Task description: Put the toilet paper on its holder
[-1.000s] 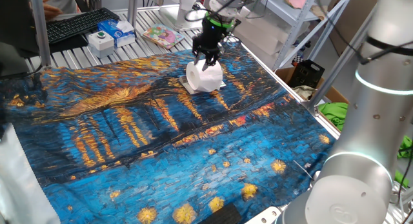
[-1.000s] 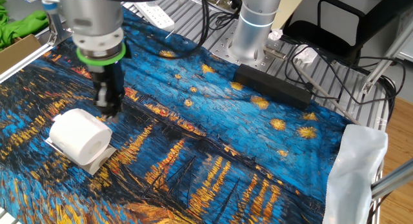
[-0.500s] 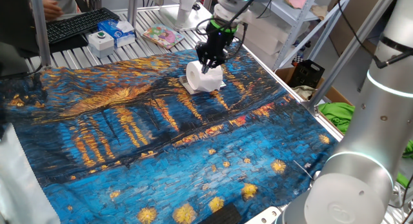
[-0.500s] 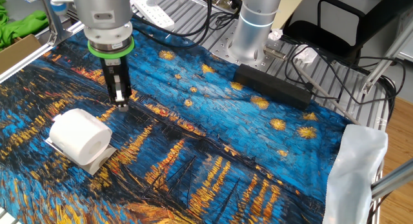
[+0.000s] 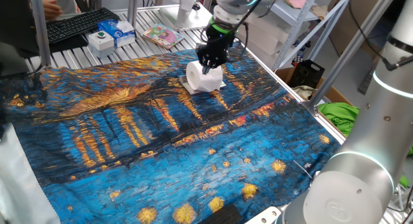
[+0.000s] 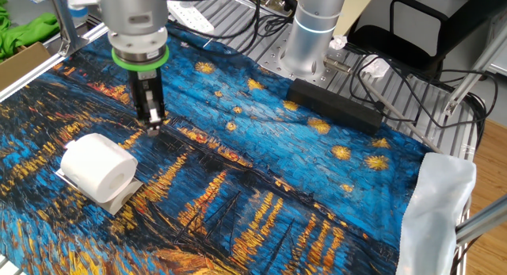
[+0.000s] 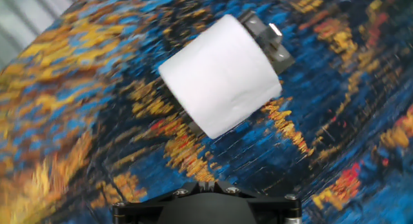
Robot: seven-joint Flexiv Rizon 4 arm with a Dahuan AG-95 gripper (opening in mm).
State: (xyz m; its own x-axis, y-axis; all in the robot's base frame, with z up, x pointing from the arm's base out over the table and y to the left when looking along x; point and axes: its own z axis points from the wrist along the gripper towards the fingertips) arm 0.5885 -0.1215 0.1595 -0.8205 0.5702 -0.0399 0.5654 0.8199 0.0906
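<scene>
**Roll on its side, my fingers shut and empty**

The plump white roll of toilet paper (image 6: 97, 168) lies on its side, on top of the flat shiny metal holder (image 6: 119, 200). Only a corner of the holder's base peeks out from under the roll. In my hand view the roll (image 7: 219, 75) sits out in front of me, and a bit of grey shiny metal (image 7: 268, 40) pokes out at one end of it.

My black two-finger gripper (image 6: 153, 126) points straight down, just beside the roll and not touching it. My two fingers are pressed together with nothing between them. The tips are well above the cloth and do not touch it.

All of this is on a big blue and orange painted cloth (image 6: 261, 188) that covers the table. It has yellow stars and wavy streaks.

Farther off from me, past the edge of the cloth, there is a small white box with a green button (image 5: 100, 39), a black keyboard (image 5: 80, 22), and a long black bar (image 6: 337, 106).
</scene>
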